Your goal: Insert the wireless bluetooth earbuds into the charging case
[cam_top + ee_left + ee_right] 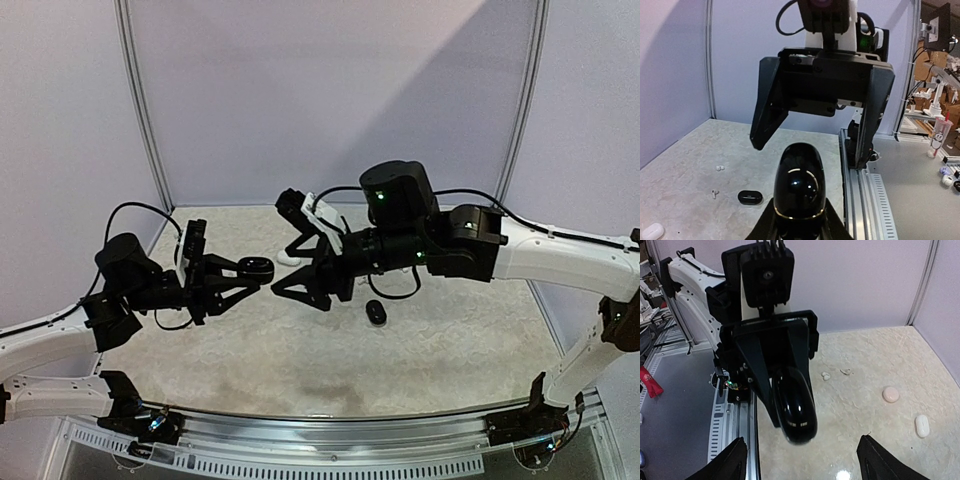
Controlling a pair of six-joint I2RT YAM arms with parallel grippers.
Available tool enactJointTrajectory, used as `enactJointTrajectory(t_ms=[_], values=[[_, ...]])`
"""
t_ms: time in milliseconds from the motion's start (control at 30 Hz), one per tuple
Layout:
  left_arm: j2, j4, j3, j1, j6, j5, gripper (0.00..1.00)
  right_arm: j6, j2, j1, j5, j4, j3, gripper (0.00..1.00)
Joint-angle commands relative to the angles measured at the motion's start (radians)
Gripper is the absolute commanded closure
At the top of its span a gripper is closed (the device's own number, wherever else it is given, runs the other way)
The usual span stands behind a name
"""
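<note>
The left gripper [255, 270] is clamping a glossy black, pebble-shaped case [800, 185] by its sides, holding it above the mottled beige table [430, 350]. A thin bright seam is ringing this case. The right gripper [282, 272] is facing it, matte black jaws standing wide apart and gripping nothing. Two tiny white rounded earbuds [826, 375] are lying near each other on the table, outside every case. Four cases are showing in total: two glossy black and two smooth white. The second black case [376, 312] is lying on the table. A round white case [890, 394] and an oblong white case [922, 426] are resting apart.
</note>
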Motion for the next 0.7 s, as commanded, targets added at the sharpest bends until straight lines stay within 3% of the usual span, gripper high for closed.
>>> enactJointTrajectory(t_ms=[0,400,467,533,567,600,633,667], values=[[-0.014,0.049,0.004,0.006,-0.111,0.044,1.00,-0.022,0.083,0.005,-0.104,0.038,0.087,0.26],[-0.029,0.042,-0.001,0.005,-0.087,0.027,1.00,-0.008,0.144,0.005,-0.177,-0.009,0.166,0.91],[-0.033,0.040,-0.003,0.005,-0.086,0.022,1.00,-0.008,0.144,0.004,-0.183,-0.016,0.168,1.00],[-0.038,0.026,-0.005,0.005,-0.085,-0.006,0.96,0.001,0.144,-0.003,-0.173,-0.017,0.167,1.00],[-0.043,0.015,-0.007,0.005,-0.090,-0.047,0.68,0.014,0.143,-0.011,-0.158,-0.019,0.165,1.00],[-0.045,0.000,-0.009,0.005,-0.093,-0.117,0.28,0.039,0.143,-0.026,-0.139,-0.030,0.165,1.00],[-0.047,-0.014,-0.010,0.005,-0.087,-0.159,0.04,0.067,0.144,-0.045,-0.107,-0.050,0.165,1.00],[-0.052,-0.033,-0.010,0.006,-0.066,-0.204,0.01,0.109,0.146,-0.069,-0.070,-0.078,0.164,1.00]])
